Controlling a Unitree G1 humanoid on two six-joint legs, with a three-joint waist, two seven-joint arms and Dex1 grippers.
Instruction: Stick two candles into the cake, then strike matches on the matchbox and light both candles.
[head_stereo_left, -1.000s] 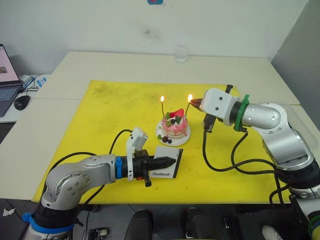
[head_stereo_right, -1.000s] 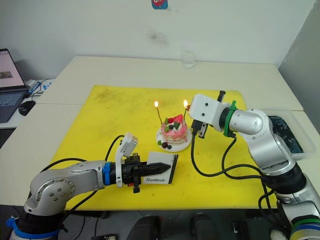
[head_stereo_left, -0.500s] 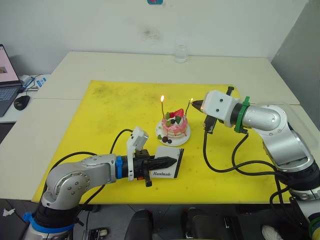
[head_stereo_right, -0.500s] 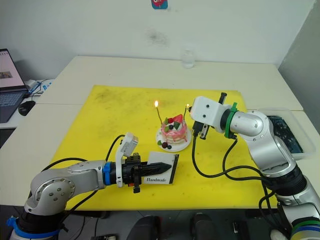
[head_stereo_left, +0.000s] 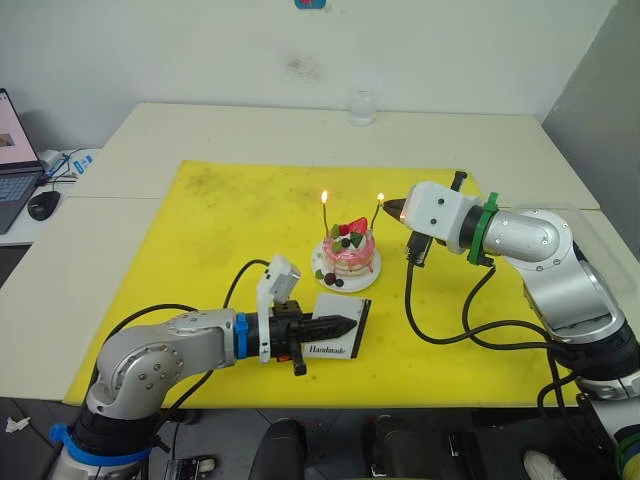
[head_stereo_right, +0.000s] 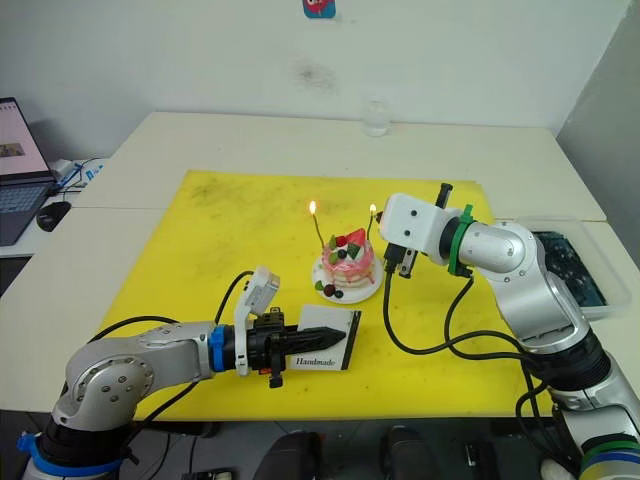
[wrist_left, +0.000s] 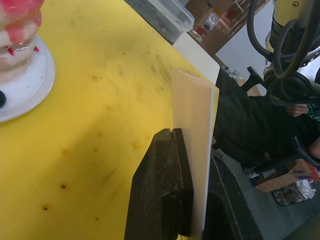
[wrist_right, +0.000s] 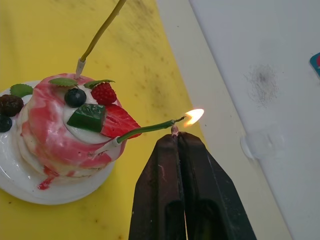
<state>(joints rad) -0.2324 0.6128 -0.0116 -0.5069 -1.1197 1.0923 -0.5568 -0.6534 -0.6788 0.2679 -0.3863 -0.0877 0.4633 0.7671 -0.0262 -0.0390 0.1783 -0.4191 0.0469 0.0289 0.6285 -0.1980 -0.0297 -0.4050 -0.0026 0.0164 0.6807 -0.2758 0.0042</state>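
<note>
**Camera setup: head stereo pair plus two wrist cameras**

Head pair: left and right eye views look forward and down from above the table, taking in the yellow mat, both arms and the wall behind. Slight sideways offset between them; same scene.

Left wrist view: very near, low over the mat, looking along the left hand past the matchbox edge; plate rim at one side.

Right wrist view: close, looking along the right hand at the cake. The cake is shared with both eye views.
</note>
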